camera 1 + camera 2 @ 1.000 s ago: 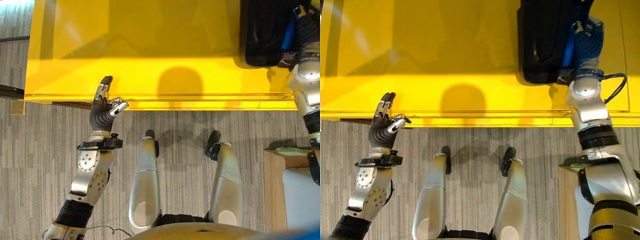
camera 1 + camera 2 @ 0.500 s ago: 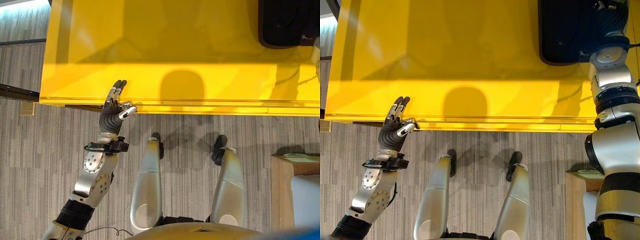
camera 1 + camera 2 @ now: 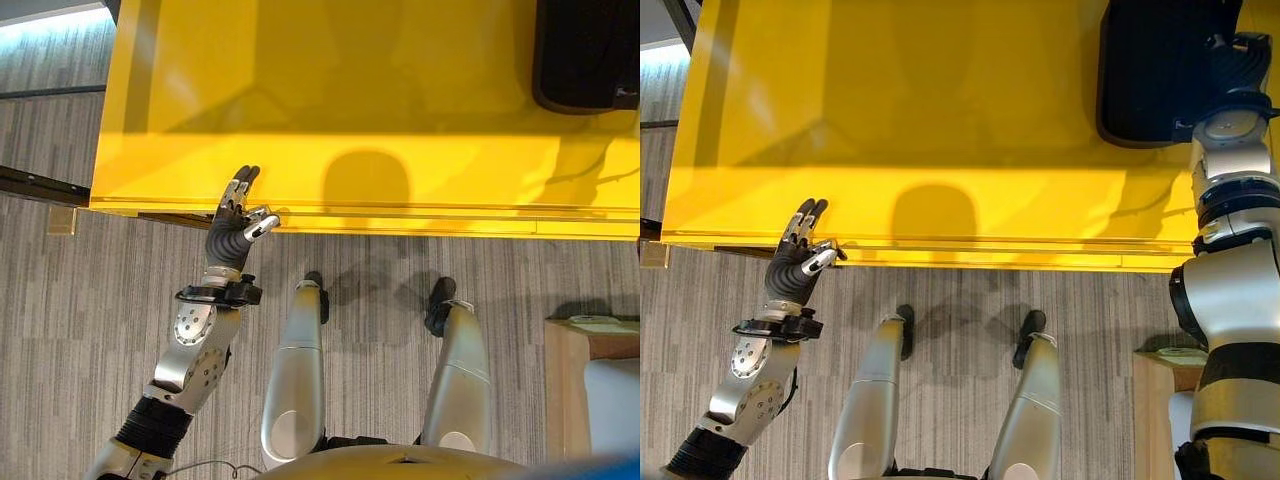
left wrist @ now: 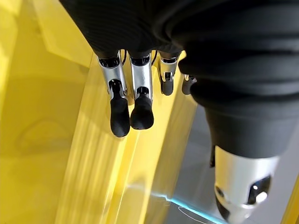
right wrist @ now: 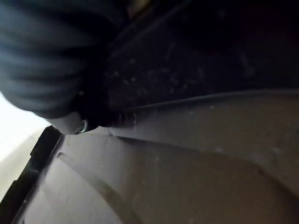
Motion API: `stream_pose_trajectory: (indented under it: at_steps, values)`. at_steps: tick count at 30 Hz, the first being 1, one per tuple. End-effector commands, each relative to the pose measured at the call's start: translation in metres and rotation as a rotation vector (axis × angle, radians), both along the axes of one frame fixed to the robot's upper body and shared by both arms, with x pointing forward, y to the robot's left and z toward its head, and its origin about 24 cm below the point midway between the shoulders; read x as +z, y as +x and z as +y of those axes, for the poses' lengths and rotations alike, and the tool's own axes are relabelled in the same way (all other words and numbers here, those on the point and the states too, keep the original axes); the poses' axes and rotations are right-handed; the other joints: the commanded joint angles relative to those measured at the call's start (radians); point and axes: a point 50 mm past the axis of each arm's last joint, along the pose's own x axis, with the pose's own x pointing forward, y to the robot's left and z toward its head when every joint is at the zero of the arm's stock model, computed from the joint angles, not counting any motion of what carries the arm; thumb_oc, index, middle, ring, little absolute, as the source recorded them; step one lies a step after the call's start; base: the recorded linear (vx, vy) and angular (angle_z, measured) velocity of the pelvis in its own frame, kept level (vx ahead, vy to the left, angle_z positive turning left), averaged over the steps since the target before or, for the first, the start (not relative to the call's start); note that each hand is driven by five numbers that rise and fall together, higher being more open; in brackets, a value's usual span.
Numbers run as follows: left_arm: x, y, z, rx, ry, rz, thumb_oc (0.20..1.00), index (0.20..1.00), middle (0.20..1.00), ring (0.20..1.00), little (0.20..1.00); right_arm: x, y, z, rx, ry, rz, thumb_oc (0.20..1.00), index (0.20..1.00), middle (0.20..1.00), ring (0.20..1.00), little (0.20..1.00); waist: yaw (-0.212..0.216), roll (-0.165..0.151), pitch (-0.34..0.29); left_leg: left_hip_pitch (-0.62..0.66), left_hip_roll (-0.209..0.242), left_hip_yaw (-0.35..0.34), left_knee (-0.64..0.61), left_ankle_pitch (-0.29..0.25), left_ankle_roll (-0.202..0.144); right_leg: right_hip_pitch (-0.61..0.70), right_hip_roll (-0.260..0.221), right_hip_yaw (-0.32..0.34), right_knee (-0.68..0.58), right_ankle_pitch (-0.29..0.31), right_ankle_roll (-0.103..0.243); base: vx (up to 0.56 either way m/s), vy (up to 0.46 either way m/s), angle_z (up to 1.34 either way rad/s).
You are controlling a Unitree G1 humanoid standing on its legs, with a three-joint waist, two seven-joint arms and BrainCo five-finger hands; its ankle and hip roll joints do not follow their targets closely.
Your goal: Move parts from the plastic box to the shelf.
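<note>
A black ribbed part (image 3: 1155, 70) with rounded corners lies on the yellow shelf surface (image 3: 940, 120) at its far right. My right hand (image 3: 1238, 58) rests at the part's right side, its dark cover up and its fingers hidden. In the right wrist view the black part (image 5: 196, 158) sits very close in front of the hand. My left hand (image 3: 236, 218) is held up at the shelf's front edge on the left, open and empty. Its straight fingers (image 4: 120, 116) hover over the yellow edge.
A light wooden stand (image 3: 565, 345) with a pale grey thing on it stands at the lower right on the grey carpet. A dark bar (image 3: 40, 186) runs along the floor left of the shelf. The shelf's middle and left are bare yellow.
The whole picture has shifted to the right, so the camera has moved. My right hand has reached farther back along the black part's right side. The left hand keeps its pose.
</note>
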Motion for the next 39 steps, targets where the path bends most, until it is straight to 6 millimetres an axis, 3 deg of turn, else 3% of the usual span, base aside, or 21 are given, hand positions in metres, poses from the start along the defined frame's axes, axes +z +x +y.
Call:
stream_pose_trajectory:
  at_steps: [1,8,16,17,18,39]
  values:
    - [-0.03,-0.002,0.0,0.0,0.035,0.149,1.0,1.0,1.0,1.0,1.0,0.035,-0.006,0.006,0.007,-0.05,-0.11,0.2,0.2,0.2,0.2,0.2,0.0,0.0,0.013,-0.018,0.032,-0.08,-0.08,0.048,-0.029,0.044,0.016,-0.012,0.116,-0.157,-0.026,0.0,0.0,0.0]
    - [-0.029,-0.001,0.0,-0.002,0.038,0.144,1.0,1.0,1.0,1.0,1.0,0.021,-0.005,-0.001,-0.047,-0.064,-0.033,0.2,0.2,0.2,0.2,0.2,0.002,0.005,0.023,-0.022,0.031,-0.082,-0.077,0.05,-0.028,0.038,0.016,-0.014,0.121,-0.156,-0.026,0.0,0.0,0.0]
    - [-0.028,-0.001,0.0,-0.002,0.037,0.141,1.0,1.0,1.0,1.0,1.0,0.032,-0.006,0.003,-0.04,-0.135,-0.046,0.222,0.222,0.222,0.222,0.222,0.001,0.004,0.026,-0.032,0.028,-0.083,-0.08,0.056,-0.028,0.034,0.016,-0.013,0.114,-0.152,-0.024,0.0,0.0,0.0]
    - [-0.028,-0.001,0.0,-0.001,0.035,0.14,1.0,1.0,1.0,1.0,1.0,0.033,-0.006,0.004,-0.037,-0.134,-0.05,0.576,0.576,0.576,0.576,0.576,0.001,0.003,0.026,-0.032,0.027,-0.083,-0.081,0.057,-0.028,0.034,0.016,-0.013,0.114,-0.152,-0.024,0.0,0.0,0.0]
    - [-0.029,0.0,0.001,0.001,0.036,0.142,1.0,1.0,1.0,1.0,1.0,0.033,-0.006,0.004,-0.034,-0.136,-0.05,1.0,1.0,1.0,1.0,1.0,0.001,0.003,0.026,-0.032,0.026,-0.083,-0.081,0.057,-0.028,0.033,0.015,-0.014,0.115,-0.152,-0.024,0.0,0.0,0.0]
    - [-0.032,-0.001,0.008,0.045,0.023,0.16,1.0,1.0,1.0,1.0,1.0,0.025,-0.007,-0.001,-0.035,-0.017,-0.112,1.0,1.0,1.0,1.0,1.0,0.0,0.001,0.033,-0.044,0.025,-0.084,-0.076,0.057,-0.026,0.03,0.017,-0.014,0.112,-0.151,-0.026,0.0,0.0,0.0]
